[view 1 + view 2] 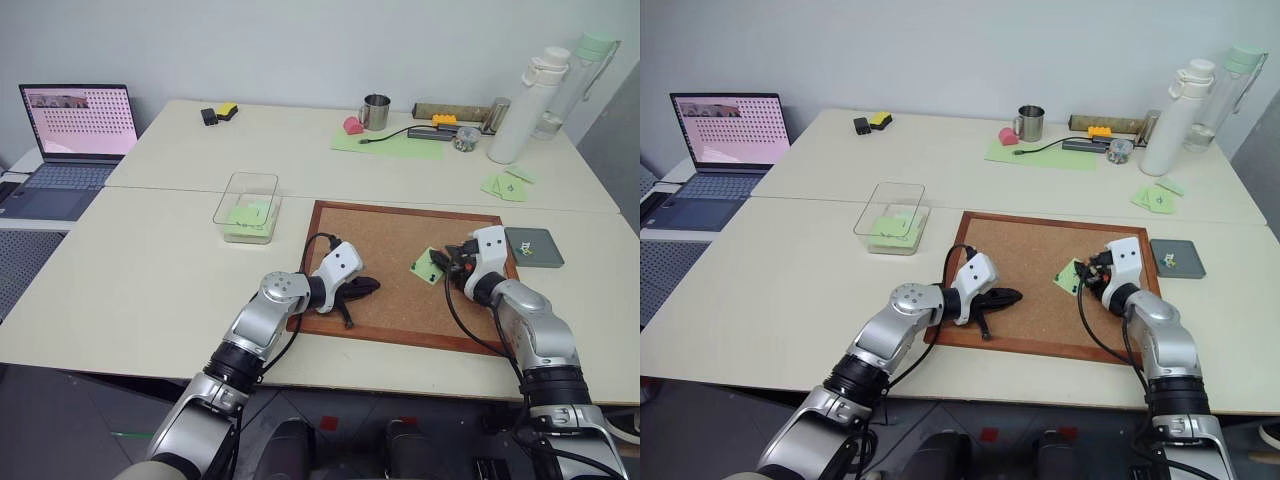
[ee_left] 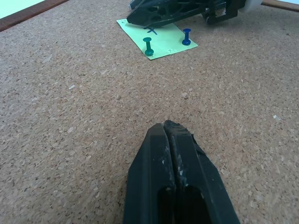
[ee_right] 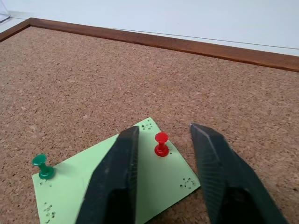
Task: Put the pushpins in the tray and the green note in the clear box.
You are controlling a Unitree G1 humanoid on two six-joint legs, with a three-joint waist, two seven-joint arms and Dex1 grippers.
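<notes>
The pale table (image 1: 150, 270) carries a wood-framed cork board (image 1: 385, 250) near its front edge, right of centre. Just off the board's back left corner stands the clear box (image 1: 247, 205) with pale green paper inside; just off the board's right edge lies the tray (image 1: 533, 247), with a few tiny pieces on it, too small to name. On the board's right part lies the green note (image 3: 117, 186), pinned to the cork by a green pushpin (image 3: 43, 166) at one corner, a red pushpin (image 3: 161, 143) near another and a blue pushpin (image 2: 186, 36); a small dark cross-like mark (image 2: 150, 30) is written on it, not legible as a word. The right gripper (image 3: 163, 149) hangs over the note with its fingers apart, the red pin standing between the tips untouched. The left gripper (image 2: 169, 128) rests low over bare cork on the board's left part, its fingers pressed together on nothing. At the table's far left edge, an open laptop (image 1: 78, 125) shows rows of small marks that cannot be read.
</notes>
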